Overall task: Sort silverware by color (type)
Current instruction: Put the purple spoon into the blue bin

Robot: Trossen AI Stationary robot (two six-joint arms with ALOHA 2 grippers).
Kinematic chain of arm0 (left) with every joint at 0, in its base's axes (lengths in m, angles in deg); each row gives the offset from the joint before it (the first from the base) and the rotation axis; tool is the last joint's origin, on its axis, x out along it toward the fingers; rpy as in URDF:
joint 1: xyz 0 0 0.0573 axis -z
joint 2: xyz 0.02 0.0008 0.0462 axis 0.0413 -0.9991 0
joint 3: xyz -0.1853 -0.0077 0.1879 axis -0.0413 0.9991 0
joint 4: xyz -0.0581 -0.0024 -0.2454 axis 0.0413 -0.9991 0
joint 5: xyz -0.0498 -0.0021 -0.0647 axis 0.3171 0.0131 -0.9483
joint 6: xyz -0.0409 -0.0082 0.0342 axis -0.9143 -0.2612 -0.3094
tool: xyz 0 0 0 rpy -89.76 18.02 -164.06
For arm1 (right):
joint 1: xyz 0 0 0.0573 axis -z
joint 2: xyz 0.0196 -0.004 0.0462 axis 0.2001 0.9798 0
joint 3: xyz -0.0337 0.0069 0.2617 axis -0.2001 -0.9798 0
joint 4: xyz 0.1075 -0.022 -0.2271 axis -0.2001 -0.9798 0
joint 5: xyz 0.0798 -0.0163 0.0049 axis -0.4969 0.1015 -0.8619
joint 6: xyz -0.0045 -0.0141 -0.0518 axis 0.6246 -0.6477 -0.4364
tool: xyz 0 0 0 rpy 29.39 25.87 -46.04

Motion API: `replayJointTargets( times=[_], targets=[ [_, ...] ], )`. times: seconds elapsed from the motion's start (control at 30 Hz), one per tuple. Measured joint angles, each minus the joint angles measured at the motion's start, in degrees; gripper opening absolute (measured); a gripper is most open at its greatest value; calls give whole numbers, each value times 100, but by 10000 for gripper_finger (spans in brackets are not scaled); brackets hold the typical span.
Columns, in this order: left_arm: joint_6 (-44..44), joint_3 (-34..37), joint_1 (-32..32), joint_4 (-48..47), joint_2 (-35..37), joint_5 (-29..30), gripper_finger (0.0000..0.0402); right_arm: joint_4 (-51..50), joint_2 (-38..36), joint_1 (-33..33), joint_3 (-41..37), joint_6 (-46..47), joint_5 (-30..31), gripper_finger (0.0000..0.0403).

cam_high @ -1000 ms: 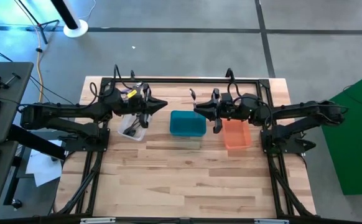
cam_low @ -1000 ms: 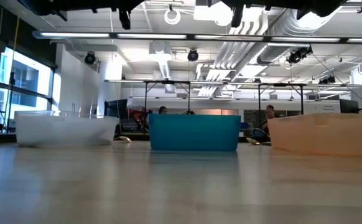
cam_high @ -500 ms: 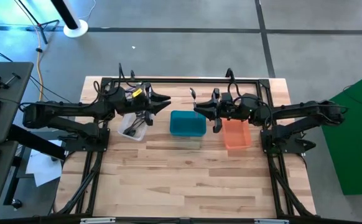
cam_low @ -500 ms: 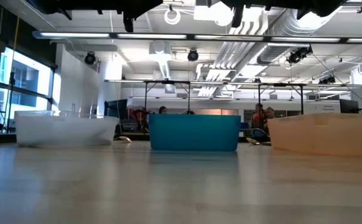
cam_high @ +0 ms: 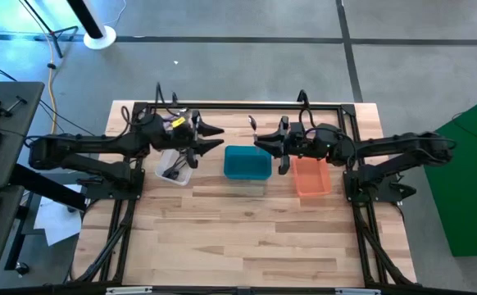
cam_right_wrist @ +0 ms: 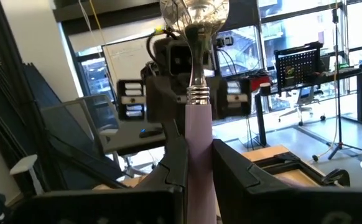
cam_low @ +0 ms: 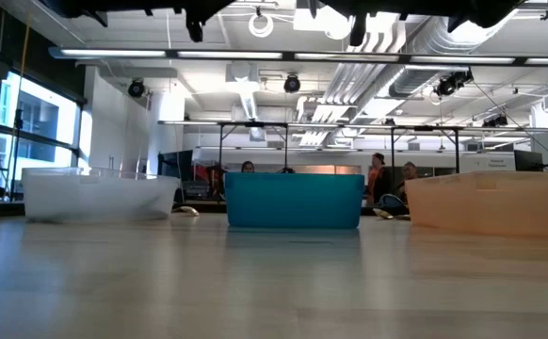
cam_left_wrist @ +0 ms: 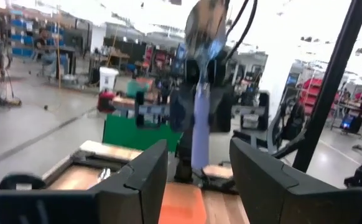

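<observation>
My right gripper is high above the table, beyond the teal bin, and is shut on a spoon with a pale lavender handle and a shiny silver bowl. My left gripper is open and empty, level, above the clear bin's far right side, and faces the right gripper. The spoon also shows in the left wrist view, farther off beyond my open left fingers. Dark utensils lie in the clear bin. My right gripper pinches the spoon's lavender handle between its two fingers. The fingers come level from the table's right. The silver bowl end sticks out past the fingertips. The spoon is lifted clear of the table and bins.
Three bins stand in a row across the table's far half: clear at left, teal in the middle, and an orange one at right. The wooden table lies bare nearer the front. People show in the room beyond.
My left gripper has opened partway but hardly moved. The right gripper keeps the spoon nearly still.
</observation>
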Motion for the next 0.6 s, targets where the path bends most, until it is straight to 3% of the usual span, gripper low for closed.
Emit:
replayJointTargets(
  times=[0.2, 0.43, 0.6],
  targets=[
    [442, -2, -18, -162, 482, 68, 162, -160, 484, 23, 531, -138, -104, 33],
    [149, -4, -81, -1458, 844, 199, 158, -1121, 962, 161, 1265, -397, -287, 36],
    [297, -2, -66, -1758, 868, 192, 109, -1287, 868, 332, 1282, -219, -378, 31]
  ],
)
